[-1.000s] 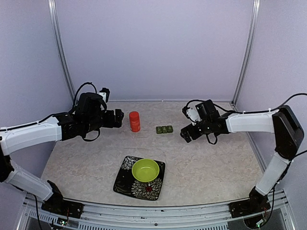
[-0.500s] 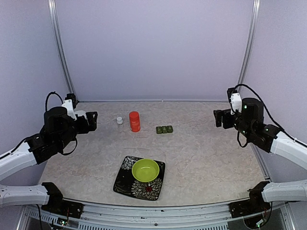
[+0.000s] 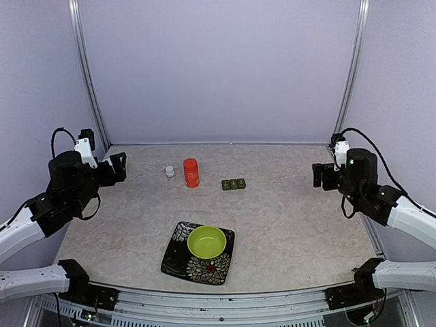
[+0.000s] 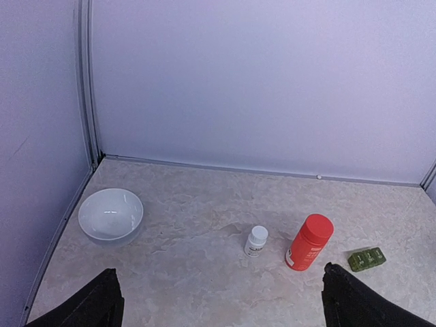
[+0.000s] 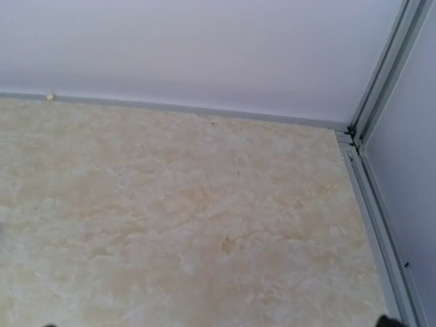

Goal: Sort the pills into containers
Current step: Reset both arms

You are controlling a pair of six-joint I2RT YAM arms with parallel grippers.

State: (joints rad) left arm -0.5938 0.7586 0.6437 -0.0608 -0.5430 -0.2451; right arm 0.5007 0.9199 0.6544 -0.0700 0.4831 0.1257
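Dark green plastic pillbox (image 3: 234,184), three square lidded compartments, lids shut

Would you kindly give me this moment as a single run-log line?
left gripper: open, empty | right gripper: open, empty | small dark green plastic pillbox: untouched, apart from both

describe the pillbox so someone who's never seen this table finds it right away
Find the patterned plate holding the lime-green bowl near the table's front, then look beyond it toward the back wall. Right of the orange bottle lies the pillbox: a low, dark green strip of three square compartments, flatter than the upright bottle.
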